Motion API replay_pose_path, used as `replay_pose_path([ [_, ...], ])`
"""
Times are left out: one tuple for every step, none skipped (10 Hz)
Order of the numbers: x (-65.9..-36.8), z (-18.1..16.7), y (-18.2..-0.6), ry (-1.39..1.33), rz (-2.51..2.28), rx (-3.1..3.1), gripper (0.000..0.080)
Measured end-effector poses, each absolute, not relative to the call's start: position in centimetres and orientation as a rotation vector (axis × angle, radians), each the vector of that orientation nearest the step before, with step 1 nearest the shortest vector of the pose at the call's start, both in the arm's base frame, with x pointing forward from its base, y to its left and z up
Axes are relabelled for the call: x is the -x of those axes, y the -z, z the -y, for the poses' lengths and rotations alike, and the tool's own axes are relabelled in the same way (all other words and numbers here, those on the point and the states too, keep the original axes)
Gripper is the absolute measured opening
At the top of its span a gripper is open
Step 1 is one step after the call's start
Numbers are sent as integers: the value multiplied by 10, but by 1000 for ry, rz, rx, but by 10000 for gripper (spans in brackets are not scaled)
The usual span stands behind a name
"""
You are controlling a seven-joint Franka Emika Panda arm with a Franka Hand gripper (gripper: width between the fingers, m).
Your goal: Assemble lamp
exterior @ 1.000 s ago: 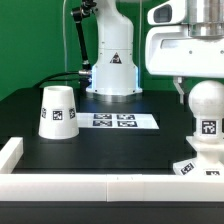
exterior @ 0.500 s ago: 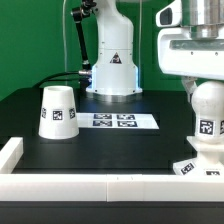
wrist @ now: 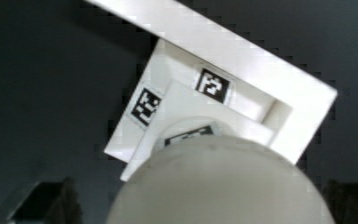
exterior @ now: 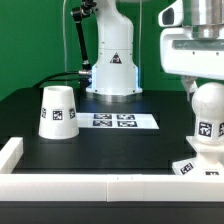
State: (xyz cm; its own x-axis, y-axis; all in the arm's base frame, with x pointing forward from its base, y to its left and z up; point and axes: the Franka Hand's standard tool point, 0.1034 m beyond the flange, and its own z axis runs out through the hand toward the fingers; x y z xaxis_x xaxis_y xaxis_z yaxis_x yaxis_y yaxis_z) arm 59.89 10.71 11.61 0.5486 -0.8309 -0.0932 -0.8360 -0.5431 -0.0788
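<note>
Exterior view, left to right.

- At the exterior view's left you have the shade [exterior: 57,110], alone on the black table [exterior: 110,150]. It stands wide mouth down and narrow end up, and its inside shows through the open top. One black-and-white square tag faces the camera.
- A low white wall [exterior: 12,152] borders the table along the left and front.
- At centre the marker board [exterior: 115,121] lies flat with several tags, just in front of the arm's pedestal [exterior: 110,65]. The pedestal carries a small dark triangular label, too small to read.
- At the exterior view's right the bulb [exterior: 207,108] stands upright, neck down, on the base [exterior: 190,166]. You cannot tell whether the neck is fully seated. There are tags low on the ball and one on the base's slope. The front wall and the frame edge cut off part of the base.
- The gripper [exterior: 197,84] hangs just over the top of the ball.

Wrist view, which adds the following.

- You look down on the bulb's round top, with the base and two of its tags below it and the white wall beyond.
- A dark finger [wrist: 51,198] sits on each side of the ball with a gap showing, so the jaws are spread and hold nothing.
- The exterior view shows only one finger, so the spread cannot be judged from there.

All tags are coded patterns, not text.
</note>
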Motion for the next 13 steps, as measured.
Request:
replay_pose_path([
  [-600, -108, -117, -60, -1359, 2703, 690],
  [-600, -109, -117, -45, -1167, 2790, 698],
  [-600, -109, -117, -29, -953, 2868, 698],
  [-600, -109, -117, -18, -767, 2922, 698],
  [-599, -110, -117, -9, -582, 2963, 698],
  [-598, -112, -116, -5, -430, 2989, 698],
  [-598, -112, -116, 5, -288, 3010, 698],
  [-599, -113, -117, 12, -196, 3018, 698],
  [-599, -112, -117, 20, -69, 3026, 698],
  [-599, -111, -117, 25, 12, 3028, 698],
  [-599, -110, -117, 32, 129, 3026, 698],
  [-599, -110, -117, 38, 221, 3021, 698],
  [-600, -109, -117, 51, 375, 3019, 698],
])
